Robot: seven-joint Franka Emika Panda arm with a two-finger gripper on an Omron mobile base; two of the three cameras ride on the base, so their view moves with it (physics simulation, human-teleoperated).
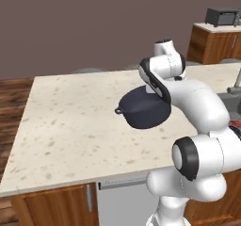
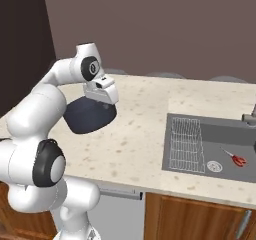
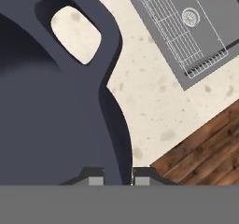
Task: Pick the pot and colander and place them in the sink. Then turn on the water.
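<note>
The dark navy pot [image 1: 143,109] hangs tilted above the speckled counter [image 1: 70,121], lifted off its surface. My gripper [image 2: 103,102] is shut on the pot's rim, close to one loop handle [image 3: 77,34]; in the hand view the pot's wall [image 3: 56,115] runs down between my fingertips. The dark grey sink [image 2: 225,134] lies to the right of the pot, apart from it, with a wire rack [image 2: 185,144] in its left part and a round drain [image 3: 190,16]. The colander and the water are out of view.
A small red tool [image 2: 239,159] lies in the sink near the drain. The faucet base [image 2: 249,116] stands at the sink's back edge. A toaster oven [image 1: 222,16] sits on a separate far cabinet. Wooden floor shows past the counter's edges.
</note>
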